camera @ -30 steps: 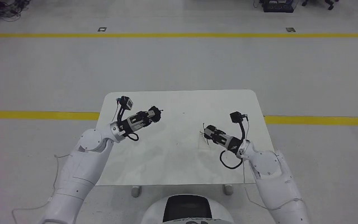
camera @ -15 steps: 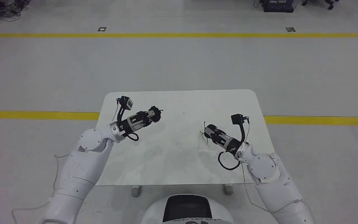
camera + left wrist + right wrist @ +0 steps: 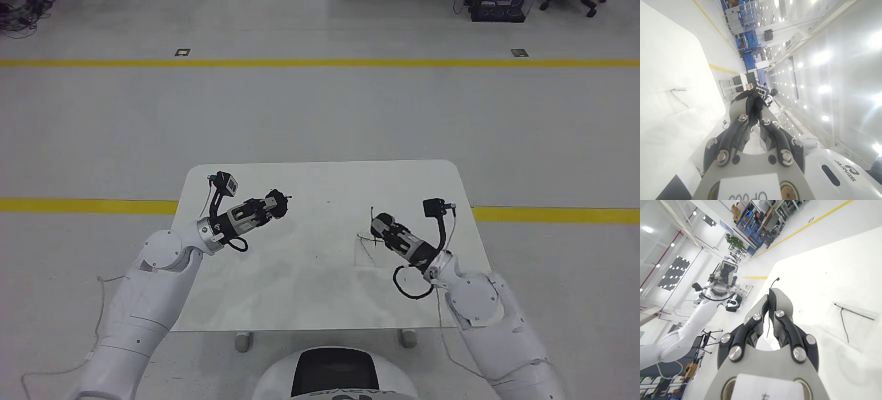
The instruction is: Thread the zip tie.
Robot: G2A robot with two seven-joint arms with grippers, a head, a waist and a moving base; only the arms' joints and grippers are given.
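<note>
Since the earlier frames, we are finding the right gripper (image 3: 376, 226) sitting a little nearer the table's far edge and a touch farther right than it was. The left arm is keeping the same pose throughout.

Working left to right across the top view:

- We are seeing the left gripper (image 3: 282, 200) hanging over the left half of the white, round-cornered table (image 3: 320, 180), pointing in toward the middle. In its own wrist view its grey fingers (image 3: 740, 108) are meeting at the tips, so we are logging it as closed. Something dark is sitting between the pads, and we are not able to tell what it is.
- Bare tabletop is lying between the arms, and the two grippers are sitting well apart.
- Farther right, the right gripper is hovering over the right half of the table, aiming back toward the centre. Its fingers are clamping a thin black plastic zip tie (image 3: 777, 279). The small square head is poking out beyond the fingertips, and the tail is dangling back between the finger links, off the tabletop.
- Near that gripper, a clear flat plastic sheet (image 3: 865, 332) is lying on the table. Two loose black zip ties (image 3: 855, 312) are resting on it, touching near one end.
</note>
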